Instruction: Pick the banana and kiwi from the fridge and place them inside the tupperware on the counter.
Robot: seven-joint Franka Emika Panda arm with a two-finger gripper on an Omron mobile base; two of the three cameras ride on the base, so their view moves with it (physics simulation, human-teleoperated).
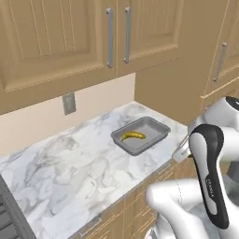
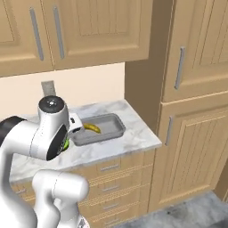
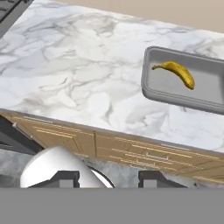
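Marbled counter [image 3: 78, 83] lies wide and bare at nine o'clock of the tupperware [image 3: 151, 85]; banana [image 3: 177, 72] rests inside. Gripper [image 3: 108, 177] fingertips stand apart, holding nothing.

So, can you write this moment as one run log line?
banana: in tupperware | tupperware: on counter | kiwi: not in view, not held
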